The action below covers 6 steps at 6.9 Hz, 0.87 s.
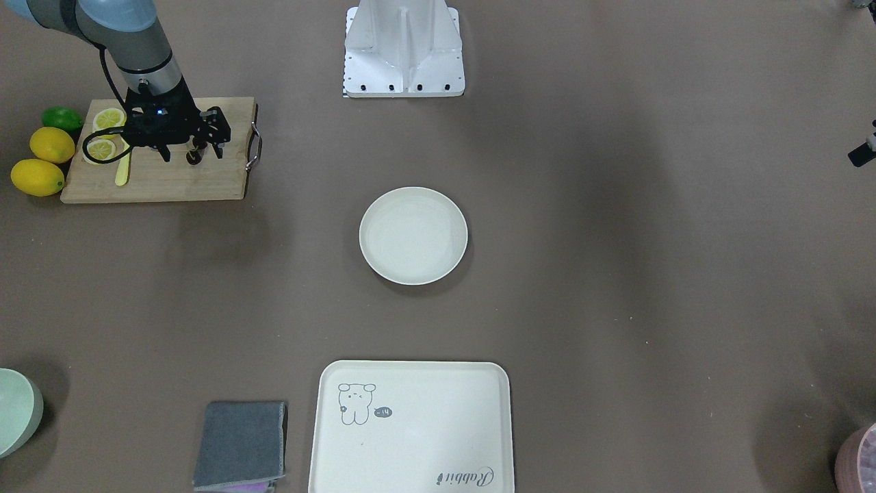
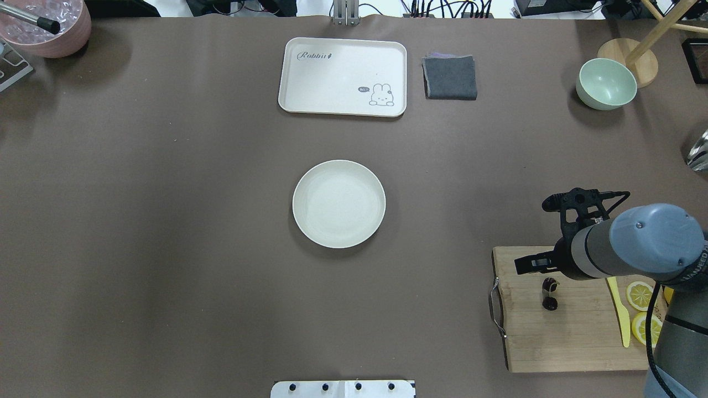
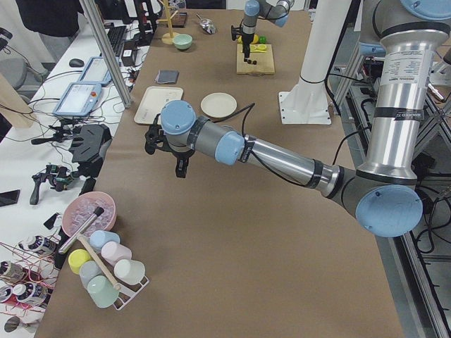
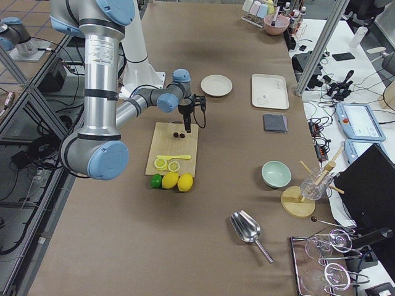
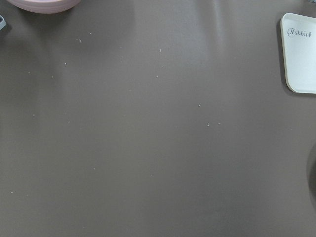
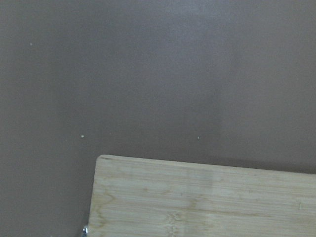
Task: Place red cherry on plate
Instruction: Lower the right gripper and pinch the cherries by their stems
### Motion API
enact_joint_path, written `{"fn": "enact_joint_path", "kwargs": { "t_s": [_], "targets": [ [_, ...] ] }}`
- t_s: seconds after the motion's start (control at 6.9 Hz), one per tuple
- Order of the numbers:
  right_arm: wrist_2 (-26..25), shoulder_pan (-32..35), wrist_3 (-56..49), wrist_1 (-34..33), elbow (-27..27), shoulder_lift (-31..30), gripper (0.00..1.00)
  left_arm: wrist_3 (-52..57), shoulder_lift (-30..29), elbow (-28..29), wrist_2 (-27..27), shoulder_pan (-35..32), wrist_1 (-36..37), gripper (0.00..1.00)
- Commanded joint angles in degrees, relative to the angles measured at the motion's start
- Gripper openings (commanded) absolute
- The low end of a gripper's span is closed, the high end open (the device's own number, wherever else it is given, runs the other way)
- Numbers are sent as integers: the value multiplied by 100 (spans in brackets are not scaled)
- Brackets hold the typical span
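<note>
The red cherry (image 2: 550, 294), a pair of small dark fruits, lies on the wooden cutting board (image 2: 575, 337) at the table's right side. My right gripper (image 1: 193, 153) hovers just over it, open, fingers either side of the cherry and not closed on it. The round cream plate (image 2: 338, 203) sits empty in the middle of the table, well to the left of the board. My left gripper (image 3: 180, 167) hangs over bare table on the far left side; it is open. Neither wrist view shows fingers.
The board also holds lemon slices (image 1: 108, 118) and a yellow knife (image 1: 122, 171); two lemons (image 1: 37, 177) and a lime (image 1: 61, 118) lie beside it. A rabbit-print tray (image 1: 410, 424), grey cloth (image 1: 241, 444), green bowl (image 1: 14, 411) and pink bowl (image 2: 47, 27) line the far edge.
</note>
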Motion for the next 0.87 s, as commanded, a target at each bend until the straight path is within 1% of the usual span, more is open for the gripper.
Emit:
{"fn": "enact_joint_path", "kwargs": {
  "t_s": [0.0, 0.14, 0.29, 0.43, 0.58, 0.72],
  "targets": [
    [-184, -259, 303, 344, -68, -213, 94, 0, 3, -23, 0, -6, -3, 98],
    [-298, -374, 427, 344, -59, -221, 92, 0, 3, -23, 0, -6, -3, 98],
    [-352, -479, 568, 344, -59, -221, 87, 0, 12, -14, 0, -6, -12, 98],
    [-361, -498, 586, 344, -50, -230, 77, 0, 30, -14, 0, -6, -12, 98],
    [-361, -507, 587, 344, -50, -239, 59, 9, 56, -31, 0, -6, -21, 98],
    [-361, -507, 587, 344, -41, -239, 35, 9, 65, -23, 0, -6, -21, 98]
  ]
}}
